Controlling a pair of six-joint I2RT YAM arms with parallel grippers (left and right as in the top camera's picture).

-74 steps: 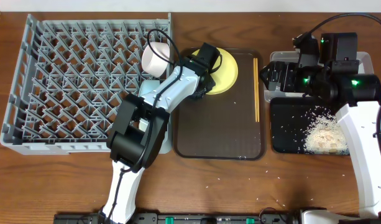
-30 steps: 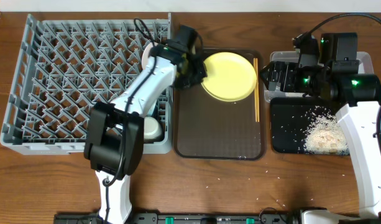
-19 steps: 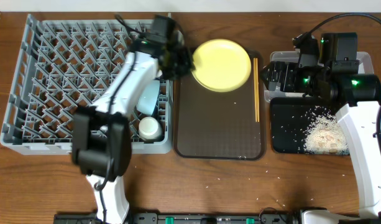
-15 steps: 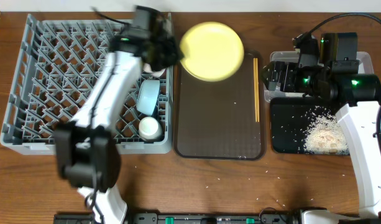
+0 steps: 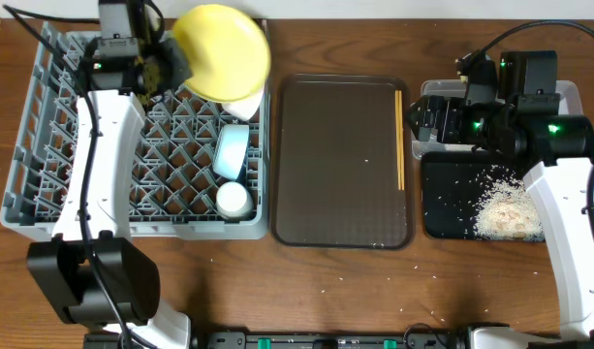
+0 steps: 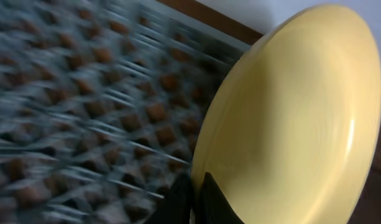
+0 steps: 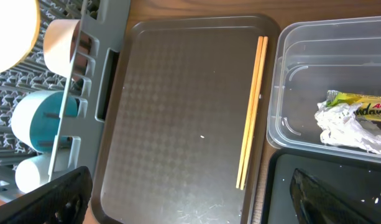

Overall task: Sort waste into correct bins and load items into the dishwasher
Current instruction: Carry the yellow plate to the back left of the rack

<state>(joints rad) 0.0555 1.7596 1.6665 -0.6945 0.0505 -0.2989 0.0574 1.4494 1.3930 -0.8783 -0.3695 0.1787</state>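
Note:
My left gripper [image 5: 172, 66] is shut on the rim of the round yellow plate [image 5: 222, 50], which hangs tilted over the back right part of the grey dishwasher rack [image 5: 83, 145]. The left wrist view shows the black fingers [image 6: 189, 198] pinching the plate [image 6: 289, 124] edge above the blurred rack. In the rack's right column sit a white bowl [image 7: 63, 40], a light blue bowl [image 5: 231, 152] and a white cup [image 5: 233, 199]. The chopsticks [image 5: 400, 141] lie on the brown tray's right edge. My right gripper [image 5: 418, 121] hovers open, holding nothing.
The brown tray [image 5: 340, 160] lies between rack and bins. The clear container [image 7: 327, 81] holds the yellow wrapper [image 7: 355, 121]. Whitish crumbs [image 5: 505, 208] are piled in the black tray [image 5: 442, 208]. A few crumbs dot the table's front.
My left arm has swung the plate left, from above the brown tray to over the rack's back edge. The right arm has stayed put.

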